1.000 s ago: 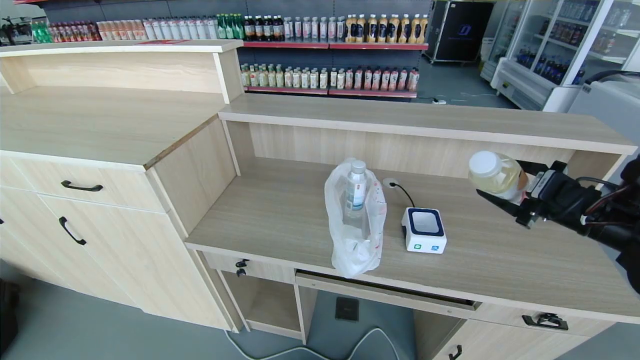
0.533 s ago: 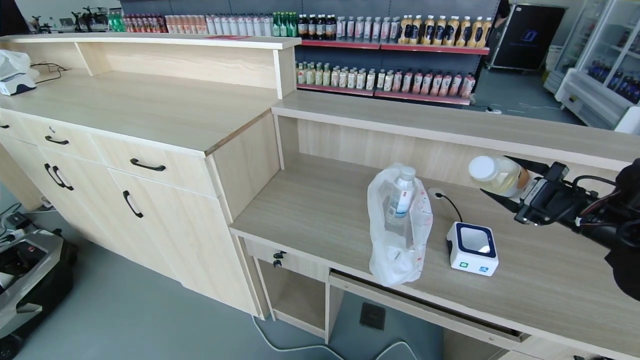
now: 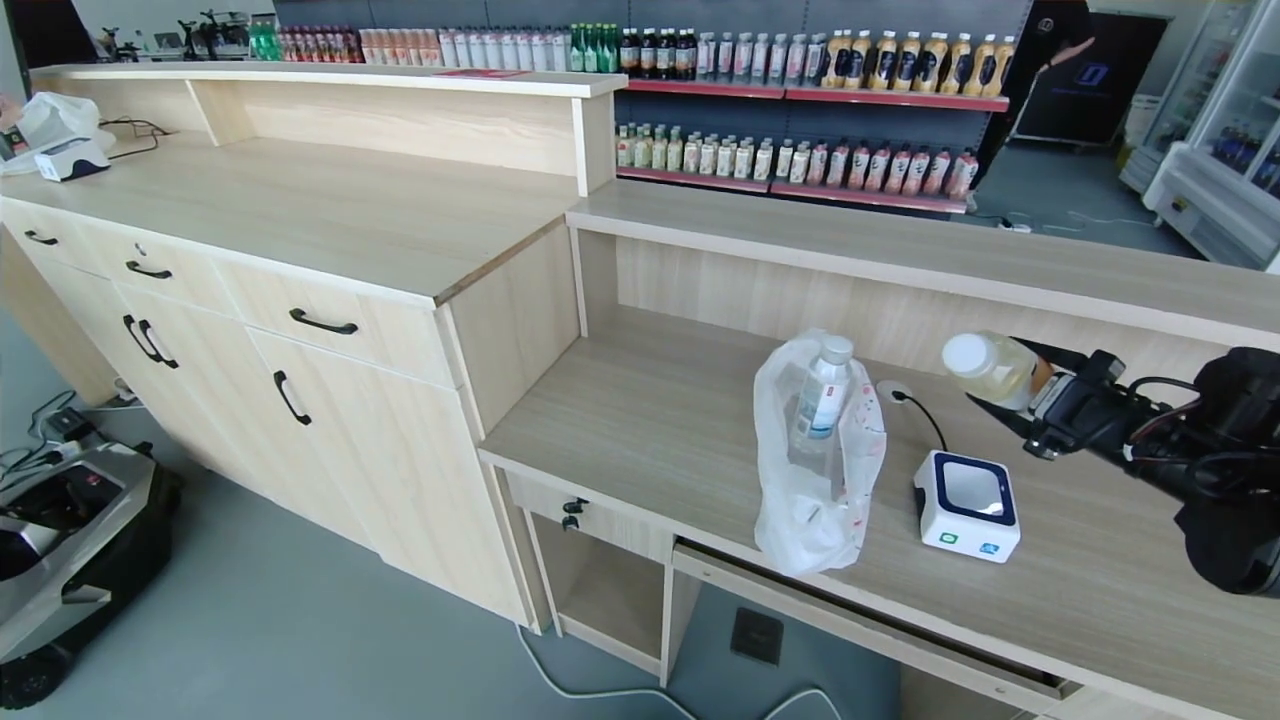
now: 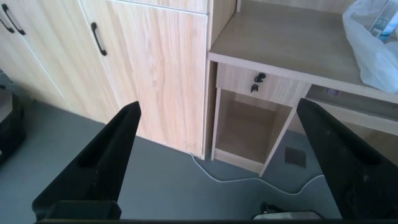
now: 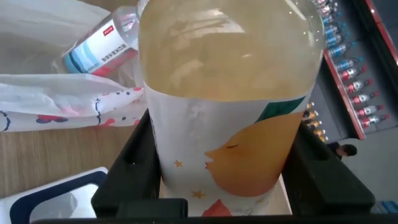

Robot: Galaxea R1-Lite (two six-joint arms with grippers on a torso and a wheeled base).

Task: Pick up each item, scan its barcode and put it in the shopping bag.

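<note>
While the right fingers (image 3: 1003,414) were clamped on the juice bottle (image 3: 988,368), it lay tipped sideways in the air over the counter (image 3: 650,420), just behind the scanner (image 3: 968,492), likely so its label could face the window. The shopping bag (image 3: 815,500) stood beside the scanner with a water bottle (image 3: 822,395) inside. The left fingers (image 4: 99,168) hung apart, high above the counter's level.

The black right gripper (image 3: 1003,380), at 2 o'clock from the translucent white plastic shopping bag (image 3: 810,505), hides the base of the pale yellow juice bottle with a white cap (image 3: 985,365). The bag's film veils the lower half of the clear, blue-labelled water bottle (image 3: 822,395) inside it. In the right wrist view, the juice bottle's cap and most of the white, navy-framed barcode scanner (image 5: 59,196) are cut off by the edge.
</note>
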